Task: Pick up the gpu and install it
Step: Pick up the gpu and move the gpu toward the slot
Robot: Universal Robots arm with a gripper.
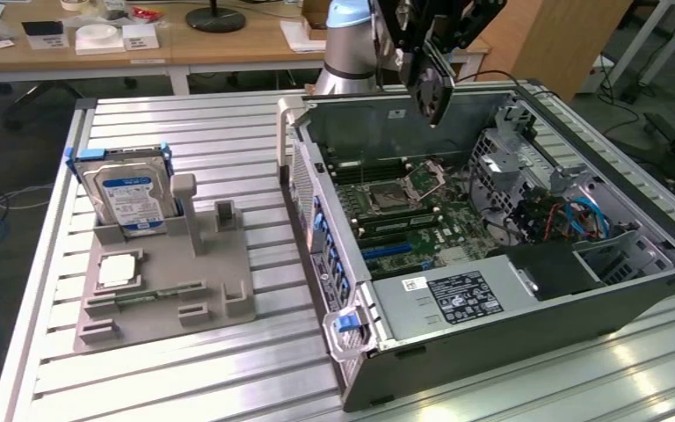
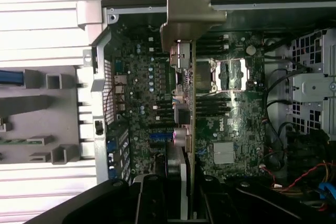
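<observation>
The gpu [image 1: 434, 92] hangs edge-down in the air over the far part of the open computer case [image 1: 619, 299], above the motherboard [image 1: 399, 204]. My gripper [image 1: 427, 54] is shut on its upper part. In the wrist view the gpu [image 2: 191, 103] shows edge-on, a thin green board with its silver end bracket [image 2: 185, 14] at the far end. My gripper [image 2: 181, 184] clamps the near end, one black finger [image 2: 152, 198] on each side. Below it lie the motherboard [image 2: 142, 87] and the processor socket [image 2: 230, 73]. The card is clear of the board.
A grey fixture [image 1: 162, 281] lies on the slatted metal table [image 1: 197, 132] at the exterior view's left. It holds an upright hard drive [image 1: 130, 195] with a blue-white label and a square chip [image 1: 119, 271]. Cables [image 1: 578, 218] and a drive cage [image 1: 513, 158] crowd the case's right side.
</observation>
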